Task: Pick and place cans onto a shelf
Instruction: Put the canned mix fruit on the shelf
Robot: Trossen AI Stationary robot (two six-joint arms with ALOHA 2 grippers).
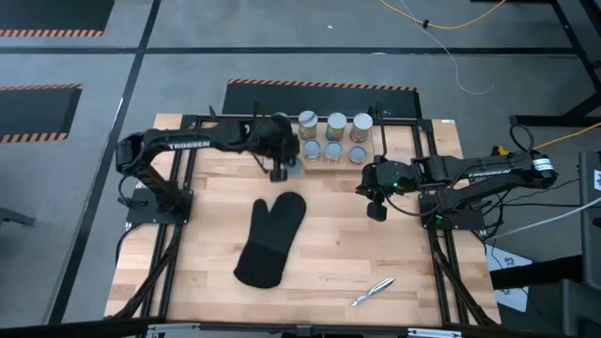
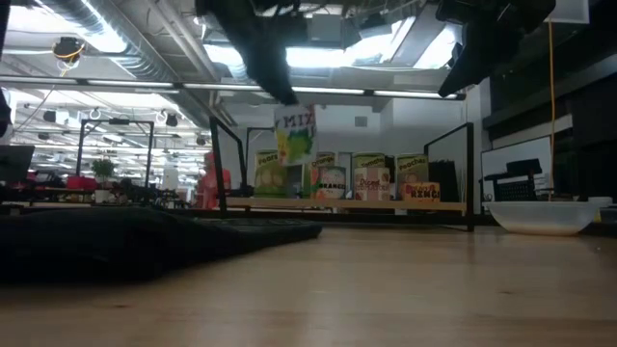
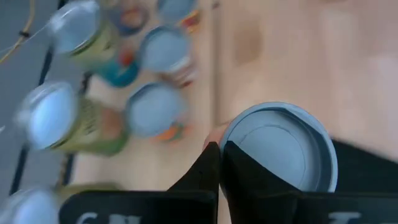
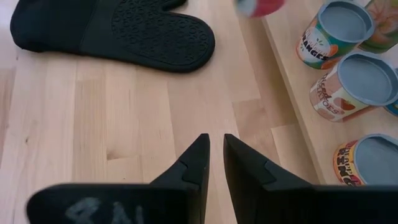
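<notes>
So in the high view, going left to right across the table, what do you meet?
Left arm base → black oven mitt → left pincer holding a can → cans on the shelf → silvery pen-like item, near the front edge → right pincer → right arm.

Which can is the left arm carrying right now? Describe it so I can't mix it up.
Start at the shelf along the table's far edge. At its left end, the left end effector is shut on the held can, pale-blue top. Unlike the other cans, it hangs lifted in the low view.
</notes>
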